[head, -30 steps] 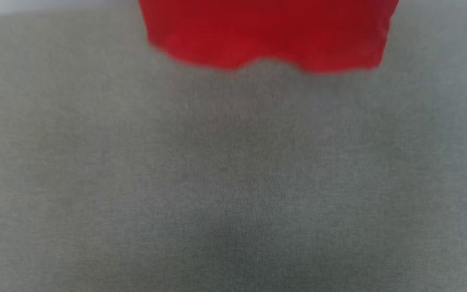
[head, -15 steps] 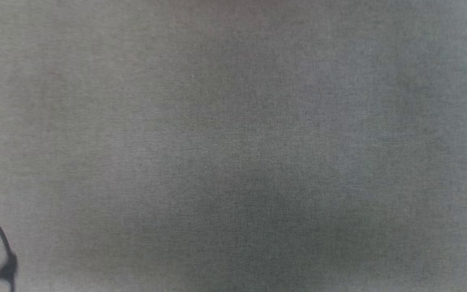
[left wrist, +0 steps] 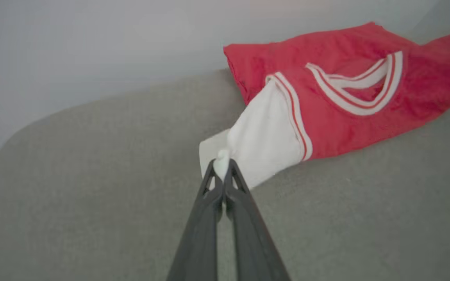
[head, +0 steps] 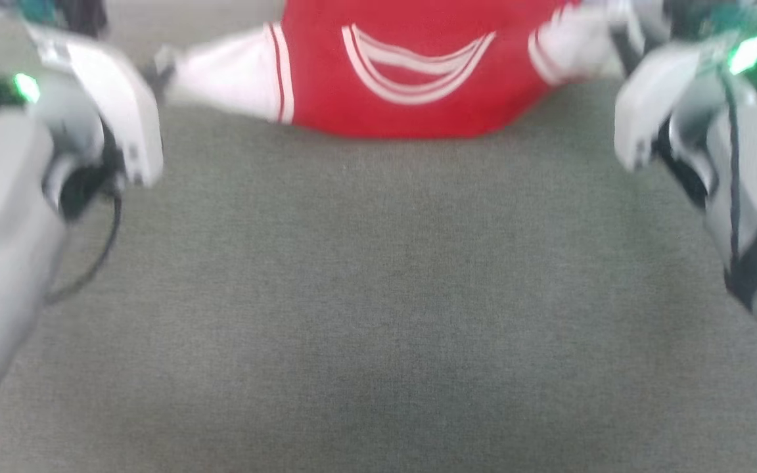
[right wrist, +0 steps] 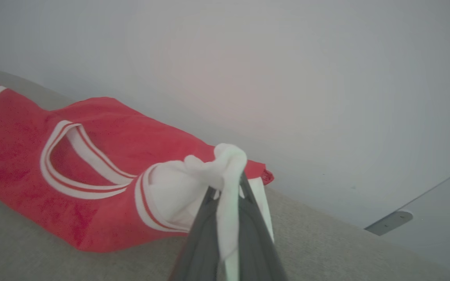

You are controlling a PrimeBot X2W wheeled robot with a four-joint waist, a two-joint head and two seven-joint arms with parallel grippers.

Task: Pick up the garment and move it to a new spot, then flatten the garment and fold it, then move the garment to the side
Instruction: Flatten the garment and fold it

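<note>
Left gripper (left wrist: 221, 168) and right gripper (right wrist: 229, 189) reach forward, each pinched tight on the garment (left wrist: 326, 128).

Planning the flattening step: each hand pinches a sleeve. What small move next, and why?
Probably draw both hands back toward the robot, kept apart. The left hand and right hand are shut on the white sleeves of the garment, which lies bunched at the far edge of the grey surface.

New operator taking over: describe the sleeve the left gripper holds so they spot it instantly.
On the grey cloth surface lies the red garment. Its white sleeve on the robot's left ends pinched in the left gripper. Unlike the other sleeve, bunched over the right gripper, it is drawn out smooth.
</note>
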